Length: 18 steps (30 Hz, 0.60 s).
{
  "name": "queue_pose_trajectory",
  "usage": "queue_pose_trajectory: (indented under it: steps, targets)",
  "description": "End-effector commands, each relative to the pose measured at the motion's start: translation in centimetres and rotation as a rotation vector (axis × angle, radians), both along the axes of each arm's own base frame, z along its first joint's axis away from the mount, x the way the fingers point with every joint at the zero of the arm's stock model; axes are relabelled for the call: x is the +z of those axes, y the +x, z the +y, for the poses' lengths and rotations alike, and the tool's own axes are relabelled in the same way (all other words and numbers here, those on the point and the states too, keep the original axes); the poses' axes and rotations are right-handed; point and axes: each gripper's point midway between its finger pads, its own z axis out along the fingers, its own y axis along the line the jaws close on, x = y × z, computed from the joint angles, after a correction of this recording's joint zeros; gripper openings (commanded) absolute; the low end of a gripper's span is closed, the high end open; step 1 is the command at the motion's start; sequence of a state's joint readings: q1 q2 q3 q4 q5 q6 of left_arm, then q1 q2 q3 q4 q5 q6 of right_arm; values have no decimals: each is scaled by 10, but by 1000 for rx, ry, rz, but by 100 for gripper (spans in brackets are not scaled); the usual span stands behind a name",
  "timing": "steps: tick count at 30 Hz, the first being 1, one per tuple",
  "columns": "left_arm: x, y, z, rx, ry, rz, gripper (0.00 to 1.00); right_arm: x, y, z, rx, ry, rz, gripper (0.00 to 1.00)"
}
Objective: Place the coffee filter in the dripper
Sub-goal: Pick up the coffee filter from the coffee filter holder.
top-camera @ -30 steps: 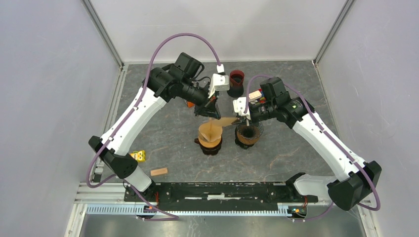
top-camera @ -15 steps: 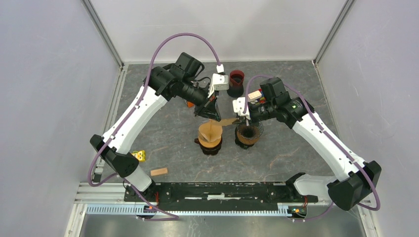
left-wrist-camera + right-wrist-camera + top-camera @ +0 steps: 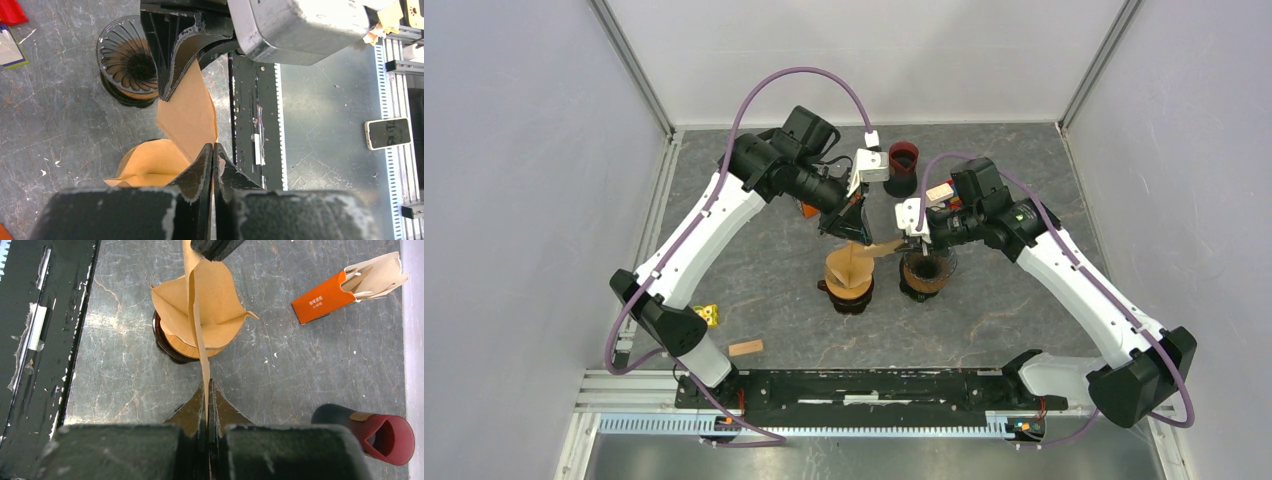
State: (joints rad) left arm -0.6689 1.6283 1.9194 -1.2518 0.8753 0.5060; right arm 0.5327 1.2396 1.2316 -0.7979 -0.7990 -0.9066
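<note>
Left arm [image 3: 699,225] seemingly leaned inward | left claw [image 3: 214,146] pinches coffee filter [image 3: 187,115] | right claw [image 3: 207,385] clamps its other edge

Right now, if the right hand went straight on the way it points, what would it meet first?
The right hand grips the coffee filter; straight ahead, the stack of open filters on its dark holder looks first in line, the left hand beyond; height is unclear.

The grey marbled table [image 3: 1024,195] bears a ribbed dripper [image 3: 927,277] beside a filter-filled holder [image 3: 848,297]. A red cup [image 3: 902,160], orange box [image 3: 320,302] and wooden block [image 3: 745,347] rest apart.
</note>
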Motion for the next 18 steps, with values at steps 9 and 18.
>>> queue_pose_trajectory:
  steps: [9,18]
  targets:
    - [8,-6,-1,-27,-35,3,16,11,7,2,-19,23,-46,0]
    - [7,-2,-3,-13,-37,-3,19,11,9,4,-30,24,-18,0]
